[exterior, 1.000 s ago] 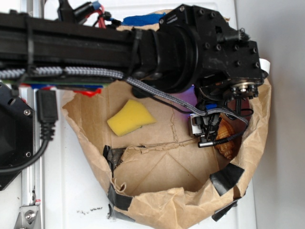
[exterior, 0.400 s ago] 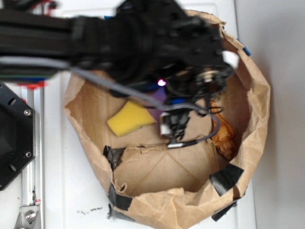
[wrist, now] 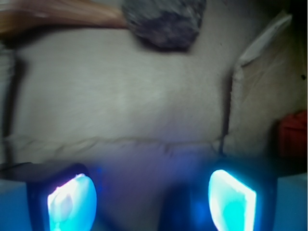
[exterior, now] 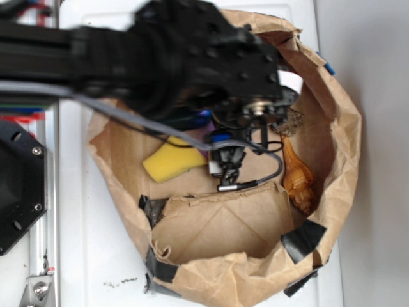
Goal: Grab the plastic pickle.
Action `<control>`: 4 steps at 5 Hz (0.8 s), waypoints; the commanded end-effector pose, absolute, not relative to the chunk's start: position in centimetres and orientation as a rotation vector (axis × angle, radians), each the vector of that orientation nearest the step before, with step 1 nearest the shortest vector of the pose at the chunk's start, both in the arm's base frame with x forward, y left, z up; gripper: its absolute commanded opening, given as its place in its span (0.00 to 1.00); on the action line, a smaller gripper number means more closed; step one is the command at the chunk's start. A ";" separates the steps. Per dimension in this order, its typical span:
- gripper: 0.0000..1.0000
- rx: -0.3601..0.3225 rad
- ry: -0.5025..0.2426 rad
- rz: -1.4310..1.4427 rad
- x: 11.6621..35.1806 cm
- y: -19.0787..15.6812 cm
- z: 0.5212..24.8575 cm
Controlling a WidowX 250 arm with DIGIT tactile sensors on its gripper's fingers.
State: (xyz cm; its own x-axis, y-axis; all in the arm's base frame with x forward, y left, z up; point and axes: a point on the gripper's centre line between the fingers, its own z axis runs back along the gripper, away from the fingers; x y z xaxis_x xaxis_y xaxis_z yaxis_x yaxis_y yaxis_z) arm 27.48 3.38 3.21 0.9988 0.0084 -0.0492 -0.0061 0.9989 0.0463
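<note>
The plastic pickle does not show in either view; the black arm [exterior: 185, 57] covers much of the paper bag's upper floor. In the wrist view my gripper [wrist: 151, 202] is open, its two blue-lit pads [wrist: 72, 202] far apart over bare brown paper with nothing between them. The orange-brown seashell lies along the bag's right wall. A separate dark, rock-like lump [wrist: 163, 21] sits at the top of the wrist view, well ahead of the fingers.
A crumpled brown paper bag [exterior: 348, 160] with upright walls and black tape patches [exterior: 303, 240] rings the area. The yellow sponge [exterior: 169, 160] lies at the left inside, beside the hanging camera and cable [exterior: 227, 166]. Something red [wrist: 293, 134] shows at the wrist view's right edge.
The arm has swung left across the bag, from over the right wall toward the middle. The seashell is now uncovered, and the wrist's camera now hangs next to the sponge.
</note>
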 end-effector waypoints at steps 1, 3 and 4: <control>1.00 0.047 -0.010 0.068 28.7 4.9 4.4; 1.00 0.067 -0.019 0.050 27.8 4.5 4.7; 1.00 0.055 -0.033 0.045 27.1 5.2 6.0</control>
